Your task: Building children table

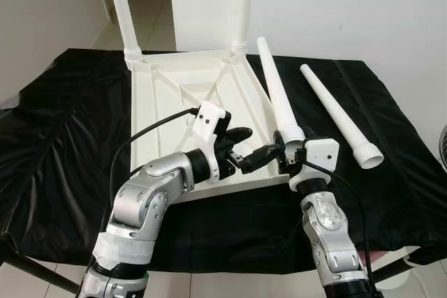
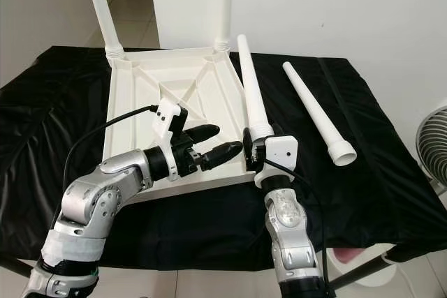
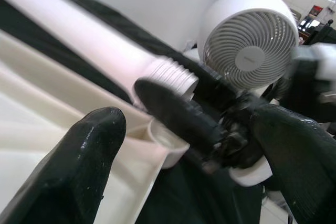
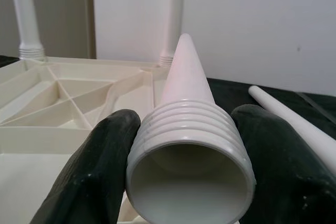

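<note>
A white plastic tabletop (image 1: 167, 95) lies upside down on a black cloth. Two white legs (image 1: 122, 12) (image 1: 241, 5) stand upright in its far corners. A third leg (image 1: 276, 92) lies along the tabletop's right edge. My right gripper (image 1: 290, 146) is shut on its threaded end (image 4: 189, 129), close to the near right corner socket (image 3: 168, 140). My left gripper (image 1: 246, 148) is open just left of that end, over the same corner, with nothing between its fingers (image 3: 89, 166). A fourth leg (image 1: 339, 113) lies loose on the cloth to the right.
The black cloth (image 1: 63, 137) covers the whole work table and hangs over its front edge. A white fan (image 2: 433, 144) stands on the floor to the right. A white wall runs behind the table, with a doorway at the far left.
</note>
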